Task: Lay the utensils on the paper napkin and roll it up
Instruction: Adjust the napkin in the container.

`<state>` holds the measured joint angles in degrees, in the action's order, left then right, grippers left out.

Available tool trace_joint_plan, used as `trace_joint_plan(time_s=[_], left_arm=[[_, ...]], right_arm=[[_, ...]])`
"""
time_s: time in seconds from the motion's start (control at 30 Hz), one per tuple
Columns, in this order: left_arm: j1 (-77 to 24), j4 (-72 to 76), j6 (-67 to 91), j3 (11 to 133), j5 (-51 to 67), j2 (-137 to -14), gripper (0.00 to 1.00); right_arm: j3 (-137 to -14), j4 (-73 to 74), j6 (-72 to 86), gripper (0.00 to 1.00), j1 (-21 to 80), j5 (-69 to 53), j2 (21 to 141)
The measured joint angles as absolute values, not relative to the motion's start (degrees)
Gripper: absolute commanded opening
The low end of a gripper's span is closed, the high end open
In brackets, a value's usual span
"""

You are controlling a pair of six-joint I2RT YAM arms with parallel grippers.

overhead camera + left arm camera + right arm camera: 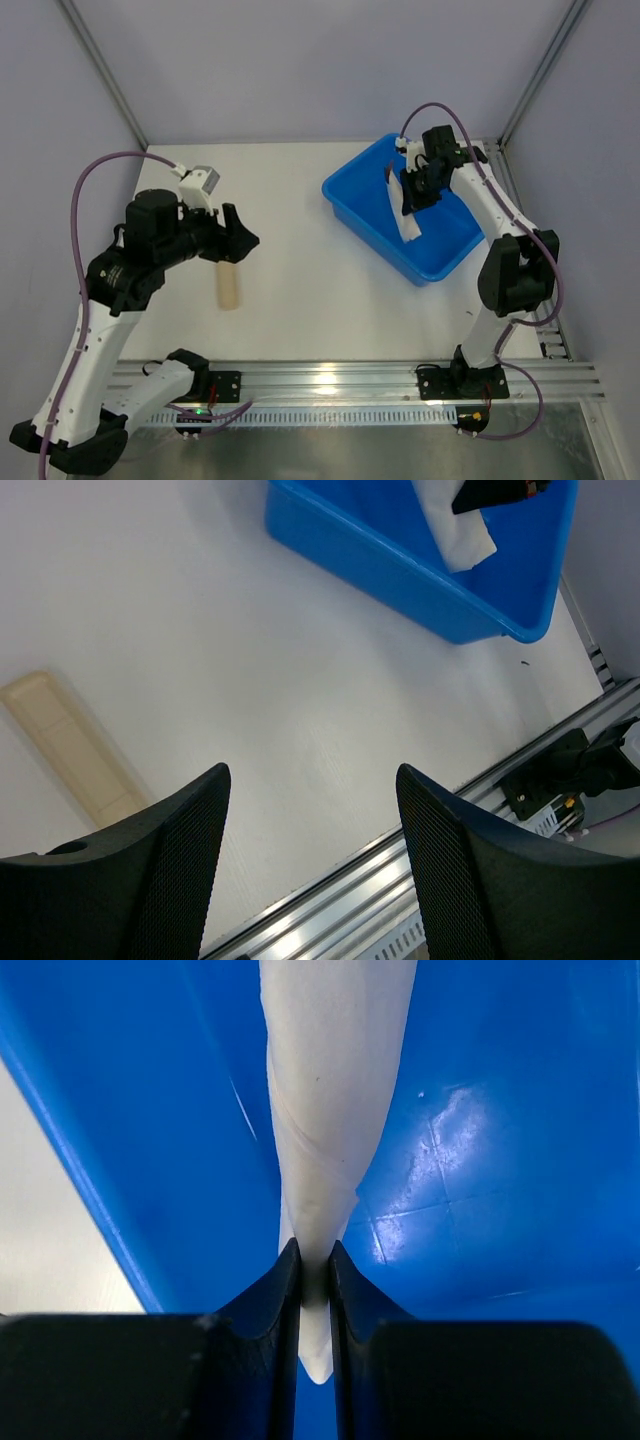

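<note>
The paper napkin (411, 222), rolled into a white tube, hangs down inside the blue bin (352, 203). My right gripper (409, 192) is shut on one end of it. In the right wrist view the roll (335, 1110) runs up and away from the pinched jaws (313, 1260), over the bin's floor (500, 1210). The utensils are hidden but for a dark reddish-brown end sticking out of the roll in the top external view. My left gripper (240, 240) hovers open over the left of the table with nothing between its fingers (312, 780). The left wrist view catches the napkin (458, 535) in the bin (370, 565) at the top.
A tan beige cylinder (229, 285) lies on the white table just below the left gripper, and it shows as a tan bar (70, 745) in the left wrist view. A metal rail (330, 380) runs along the near edge. Walls close in the back and sides.
</note>
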<state>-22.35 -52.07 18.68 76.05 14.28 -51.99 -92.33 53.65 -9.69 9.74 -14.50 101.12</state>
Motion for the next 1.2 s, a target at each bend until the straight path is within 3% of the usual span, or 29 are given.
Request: trace_joint_plan(time_s=[0.8,1.2], left_arm=[[-20.7,-56.5,19.0,76.9,15.7,-58.4,0.66],[-19.9,-57.8,19.3,78.8,16.3,-60.5,0.65]], right_arm=[[-85.2,49.3,-13.5,0.04,9.5,-30.1,111.5],[-87.3,49.4,-13.6,0.04,9.3,-35.8,117.8]])
